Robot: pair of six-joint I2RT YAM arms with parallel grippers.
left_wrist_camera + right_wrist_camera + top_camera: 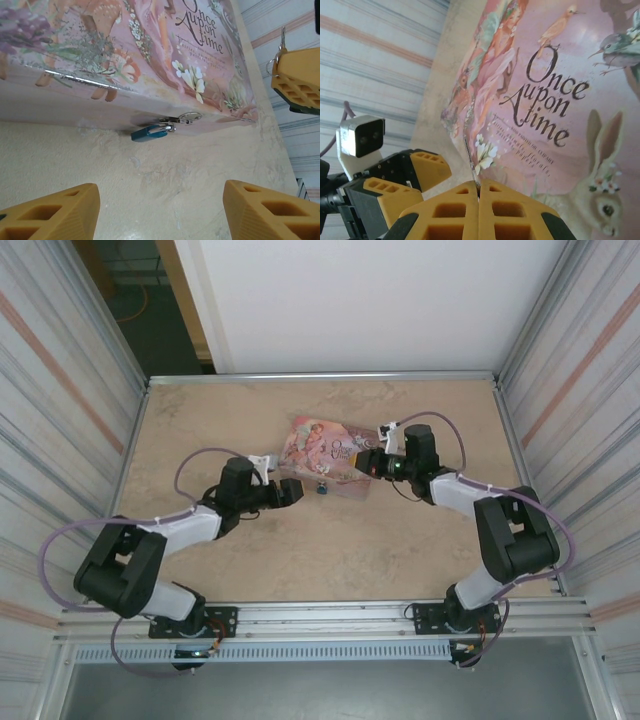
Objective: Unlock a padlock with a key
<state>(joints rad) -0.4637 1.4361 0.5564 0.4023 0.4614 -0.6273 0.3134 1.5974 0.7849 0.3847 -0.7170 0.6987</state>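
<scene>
Right end effector [479,192]: closed on the key [471,161]. The pads are pressed together and the thin blade sticks out past them, free to be aimed.
Left end effector [161,195]: open and empty, with the pads wide apart and low over the desk [165,170], facing the padlock. It looks set there to pinch the tiny body so the key has something firm to push against.
Padlock [149,132]: the blue body lies on its side on the desk, against the front wall of the tin. Its shackle passes through the silvery clasp [186,118]. It sits between the two end effectors and neither touches it.
Tin box [150,55]: pink and illustrated, lying flat near the middle of the desk. The right end effector hovers by its lid, near the front corner, so the key is close to the lock.
Step in hand: judged as the approach. The lock appears shut and the key is not yet in it.
Keyhole: I cannot tell where it faces, so the lock probably needs holding and turning first.
Risk: a loosely hanging lock would likely swing away from the blade.
</scene>
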